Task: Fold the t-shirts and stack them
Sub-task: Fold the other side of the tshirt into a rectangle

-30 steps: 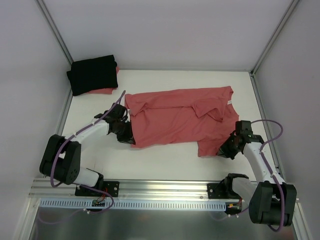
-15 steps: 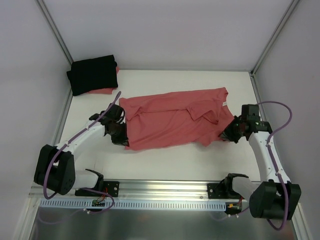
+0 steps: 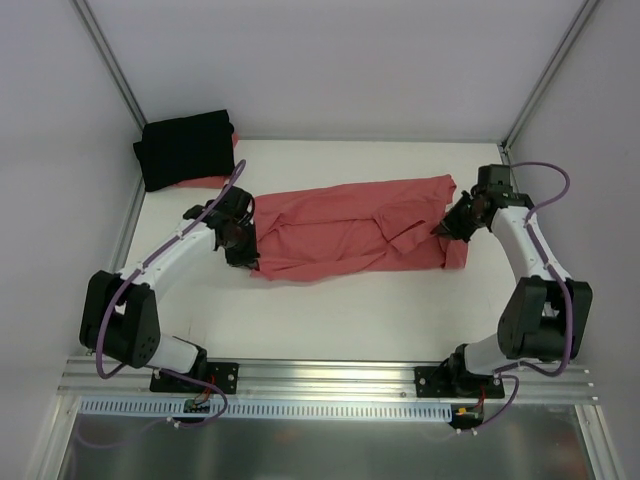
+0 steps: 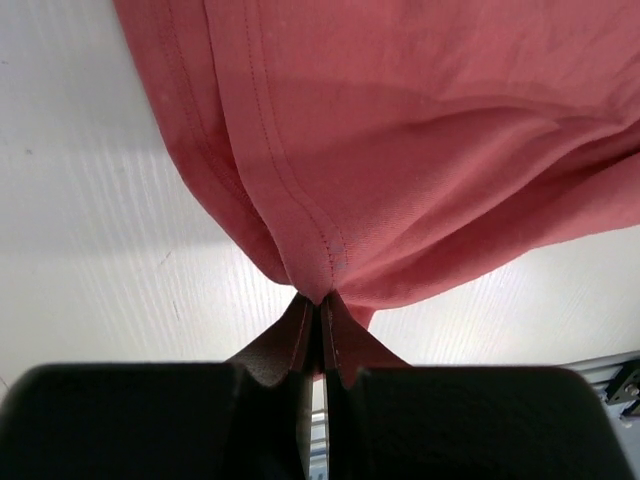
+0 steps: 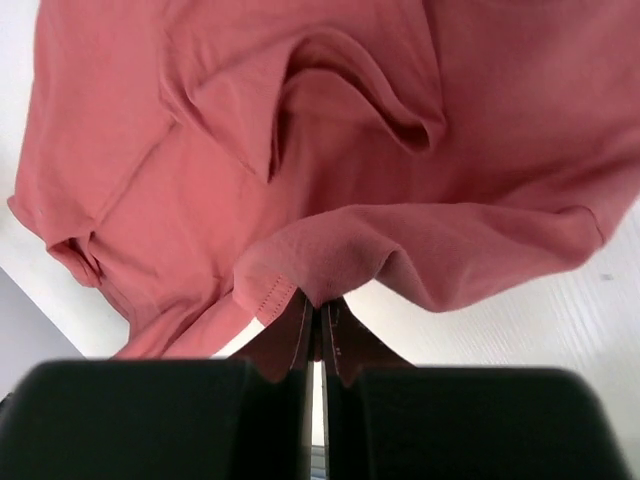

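A coral-red t-shirt (image 3: pixel 340 225) is lying spread across the middle of a white table (image 3: pixel 350 310), seen from above. Its long axis is running from 9 o'clock to 3 o'clock, with the 3 o'clock end sitting slightly farther from the arm bases. The cloth is looking smoother toward 9 o'clock and is bunching into loose folds and a turned-over flap toward 3 o'clock. Which end is the neck cannot be told.

The left gripper (image 3: pixel 245 250) is sitting at the shirt's 9 o'clock end. In the left wrist view its fingers (image 4: pixel 280 350) are pressing tightly together, pinching a stitched hem edge, and the fabric is fanning away from the pinch above the table.

The right gripper (image 3: pixel 445 228) is sitting at the shirt's 3 o'clock end. In the right wrist view its fingers (image 5: pixel 350 350) are likewise clamping together on a rolled fold of the fabric beside a stitched edge, with the rest of the shirt draping beyond in soft creases.

A black t-shirt (image 3: pixel 185 150) is resting folded in the table's far corner at about 10 o'clock, well apart from the red one, with a strip of coral-red cloth (image 3: pixel 215 182) showing at its near edge.
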### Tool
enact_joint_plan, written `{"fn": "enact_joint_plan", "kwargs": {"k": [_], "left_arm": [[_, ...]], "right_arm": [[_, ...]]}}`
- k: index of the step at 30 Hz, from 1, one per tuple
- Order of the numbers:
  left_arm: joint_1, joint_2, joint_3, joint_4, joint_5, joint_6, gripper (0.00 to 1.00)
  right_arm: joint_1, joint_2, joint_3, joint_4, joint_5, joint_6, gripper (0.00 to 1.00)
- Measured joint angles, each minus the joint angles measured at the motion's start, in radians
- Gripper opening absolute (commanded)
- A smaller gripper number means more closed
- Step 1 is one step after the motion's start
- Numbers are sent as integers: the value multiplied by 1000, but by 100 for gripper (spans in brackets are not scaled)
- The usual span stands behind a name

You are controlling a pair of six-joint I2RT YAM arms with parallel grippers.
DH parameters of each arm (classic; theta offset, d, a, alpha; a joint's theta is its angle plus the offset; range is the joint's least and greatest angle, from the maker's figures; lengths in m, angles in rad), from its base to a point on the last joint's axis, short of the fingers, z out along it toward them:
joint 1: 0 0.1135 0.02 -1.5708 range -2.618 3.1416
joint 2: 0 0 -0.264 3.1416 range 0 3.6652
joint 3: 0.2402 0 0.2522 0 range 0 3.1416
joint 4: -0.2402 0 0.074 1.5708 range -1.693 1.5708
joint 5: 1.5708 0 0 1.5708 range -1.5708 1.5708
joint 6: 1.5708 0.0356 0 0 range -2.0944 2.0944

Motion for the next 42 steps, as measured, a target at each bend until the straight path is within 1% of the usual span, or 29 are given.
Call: {"fn": "enact_joint_plan", "kwargs": {"k": [8, 21, 22, 23, 24, 25, 32, 38, 42], "left_arm": [[26, 69, 61, -19, -17, 0, 0], [52, 156, 134, -40, -19, 0, 0], [58, 160, 141, -44, -19, 0, 0], [59, 165, 149, -50, -19, 0, 0], [60, 170, 156, -51, -19, 0, 0], [65, 174, 161, -51, -19, 0, 0], [79, 196, 180, -61, -19, 0, 0], [91, 237, 201, -62, -18, -2, 0], [104, 277, 219, -56, -11, -9, 0]], "right_arm": [[0, 217, 178, 49, -39, 1, 0], [4, 457, 419, 61, -71, 2, 1], [4, 477, 431, 62, -72, 2, 7], [6, 497, 445, 64, -74, 3, 16], [7, 519, 457, 66, -77, 4, 68], [8, 538, 466, 71, -80, 11, 99], [23, 640, 522, 91, -97, 1, 99], [32, 636, 524, 85, -115, -10, 99], [37, 595, 489, 76, -118, -31, 100]]}}
